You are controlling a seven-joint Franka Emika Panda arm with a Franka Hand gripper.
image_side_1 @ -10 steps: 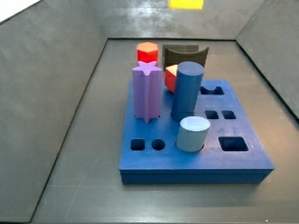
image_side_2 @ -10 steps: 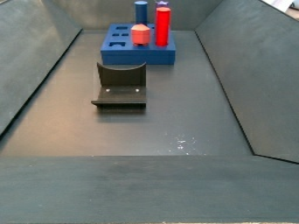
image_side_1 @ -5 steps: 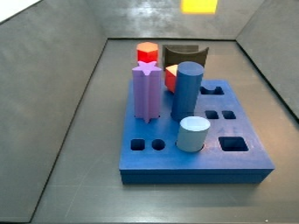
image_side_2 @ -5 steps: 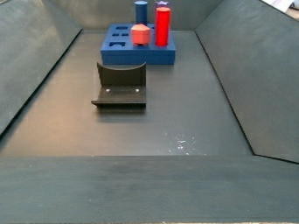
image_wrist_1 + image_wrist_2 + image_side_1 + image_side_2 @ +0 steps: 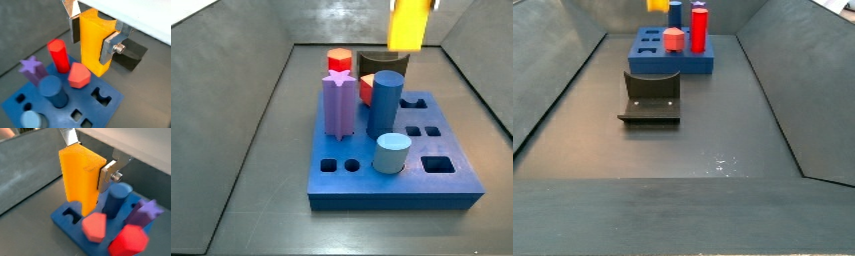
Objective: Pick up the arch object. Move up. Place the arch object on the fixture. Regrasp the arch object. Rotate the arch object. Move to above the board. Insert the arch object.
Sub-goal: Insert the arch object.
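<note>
The arch object (image 5: 92, 47) is a yellow-orange block standing upright between the silver fingers (image 5: 109, 48) of my gripper (image 5: 92, 40), which is shut on it; its scooped end shows at the finger side. It also shows in a wrist view as the arch object (image 5: 80, 178) hanging over the blue board (image 5: 67, 218). In a side view the arch object (image 5: 410, 24) hangs upright above the far end of the board (image 5: 442, 186), in front of the dark fixture (image 5: 381, 63). The fixture (image 5: 651, 95) stands on the floor short of the board (image 5: 647, 44); only the arch object's lower tip (image 5: 657, 5) shows there.
The board carries a purple star peg (image 5: 338, 101), a tall blue cylinder (image 5: 388, 100), a pale-blue cylinder (image 5: 393, 153) and a red hexagonal peg (image 5: 339, 60). Several shaped holes (image 5: 437, 163) are open on it. Sloped grey walls (image 5: 251, 110) enclose the floor.
The arch object has come down and shifted right in a side view, from a sliver at the upper edge to most of its length. It now enters the other side view too.
</note>
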